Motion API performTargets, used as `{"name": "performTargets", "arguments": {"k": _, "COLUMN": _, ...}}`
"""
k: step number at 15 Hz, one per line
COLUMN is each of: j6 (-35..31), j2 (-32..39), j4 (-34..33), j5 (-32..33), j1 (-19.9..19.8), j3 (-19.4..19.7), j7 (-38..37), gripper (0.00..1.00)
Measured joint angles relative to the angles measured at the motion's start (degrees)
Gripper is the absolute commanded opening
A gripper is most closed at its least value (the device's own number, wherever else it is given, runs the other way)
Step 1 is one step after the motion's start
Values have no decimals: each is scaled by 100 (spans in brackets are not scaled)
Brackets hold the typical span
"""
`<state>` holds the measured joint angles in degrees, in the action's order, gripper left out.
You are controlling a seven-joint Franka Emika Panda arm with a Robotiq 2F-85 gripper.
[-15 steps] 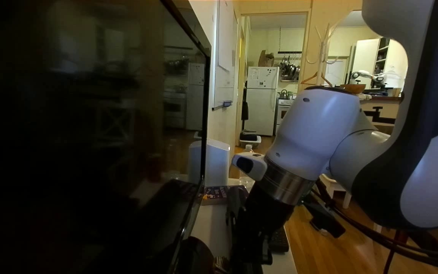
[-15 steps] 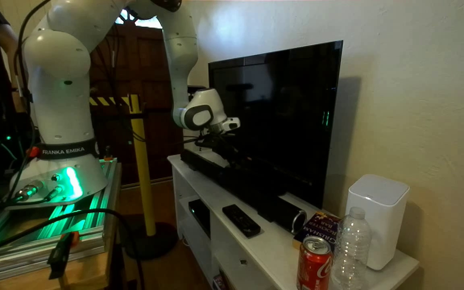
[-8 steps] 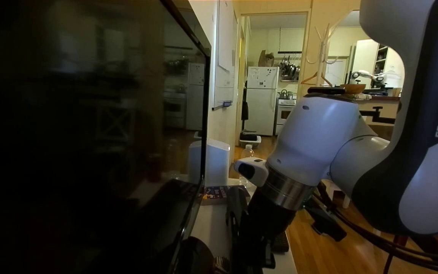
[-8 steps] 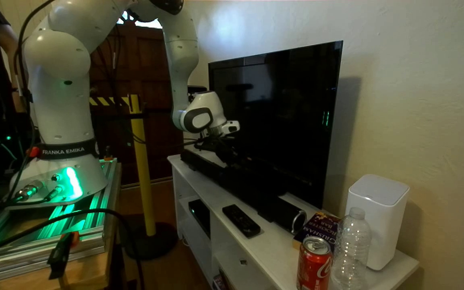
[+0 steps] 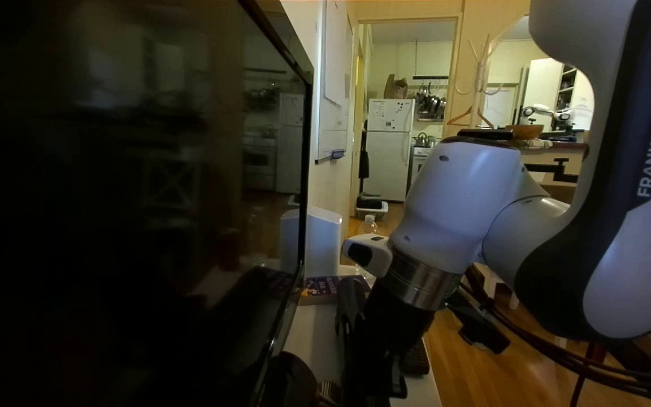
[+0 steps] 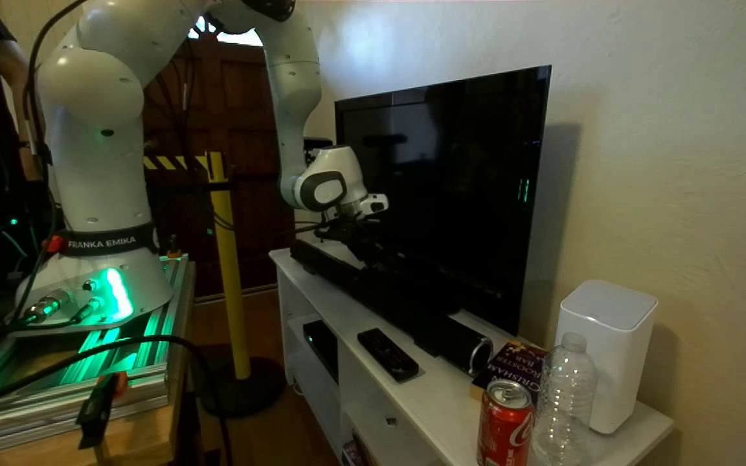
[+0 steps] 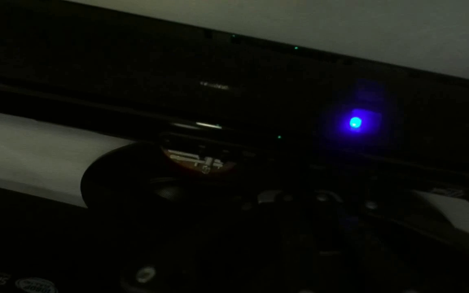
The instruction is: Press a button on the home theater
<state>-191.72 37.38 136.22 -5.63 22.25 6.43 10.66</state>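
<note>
Since half a second earlier, the arm (image 5: pixel 461 195) had edged slightly toward the television (image 6: pixel 444 188). Its end effector (image 6: pixel 373 254) hung low by the home theater (image 6: pixel 405 316), its fingers pressed together. The home theater lay along the tabletop (image 6: pixel 444 395), in front of the television, a blue light (image 7: pixel 355 122) glowing on it.

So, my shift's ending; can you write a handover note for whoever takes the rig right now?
Gripper: low, near the home theater; shut; too dark to tell whether touching.
Home theater: on the white stand, in front of the TV; blue light glowing on it in the wrist view.
Done: gripper close to the unit; no press confirmed.
Left: apparently, the button press itself.
</note>
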Motion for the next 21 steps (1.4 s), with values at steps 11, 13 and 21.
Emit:
{"name": "performTargets", "arguments": {"k": 11, "j6": 1008, "j2": -285, "j4": -227, "j5": 479, "j1": -503, "j3": -256, "j7": -129, "gripper": 0}}
{"name": "performTargets", "arguments": {"k": 13, "j6": 966, "j2": -570, "j4": 50, "j5": 479, "j1": -829, "j3": -479, "j7": -134, "gripper": 0}}
{"name": "performTargets", "arguments": {"k": 21, "j6": 892, "j2": -1962, "j4": 1124, "j5": 479, "j1": -1873, "j3": -1531, "j7": -137, "gripper": 39}}
